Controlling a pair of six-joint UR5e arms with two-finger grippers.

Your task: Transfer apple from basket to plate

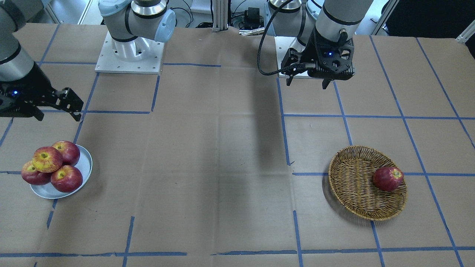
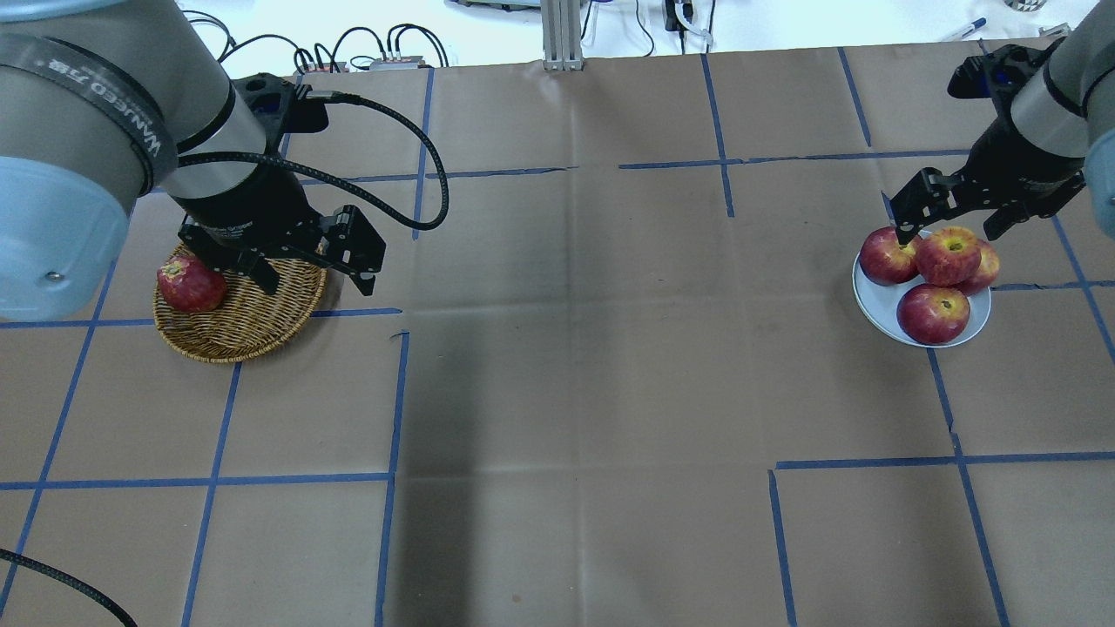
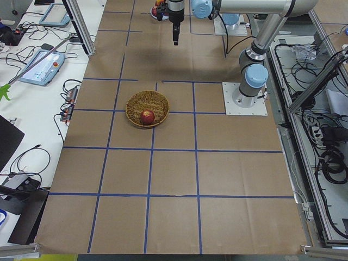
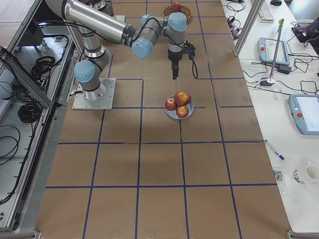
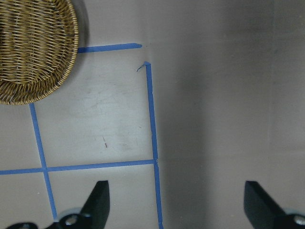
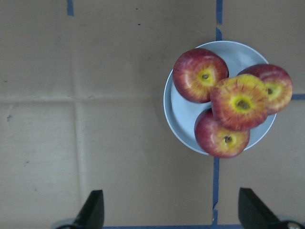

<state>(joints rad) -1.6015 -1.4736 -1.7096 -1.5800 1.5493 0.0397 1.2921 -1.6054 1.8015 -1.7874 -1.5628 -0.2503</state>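
The pale yellow-and-red apple (image 1: 47,158) lies on top of three dark red apples on the silver plate (image 1: 86,168) and also shows in the right wrist view (image 6: 240,102). My right gripper (image 1: 58,118) is open and empty, raised above and behind the plate (image 6: 178,114). The wicker basket (image 1: 352,185) holds one dark red apple (image 1: 387,178). My left gripper (image 1: 308,79) is open and empty, high above the table, beside the basket (image 2: 253,322) toward the table's middle. In the left wrist view only part of the basket shows.
Brown paper with blue tape lines covers the table (image 1: 222,167). The arm bases (image 1: 130,55) stand at the robot's edge. Cables and control pendants (image 4: 271,50) lie beyond the table's far edge.
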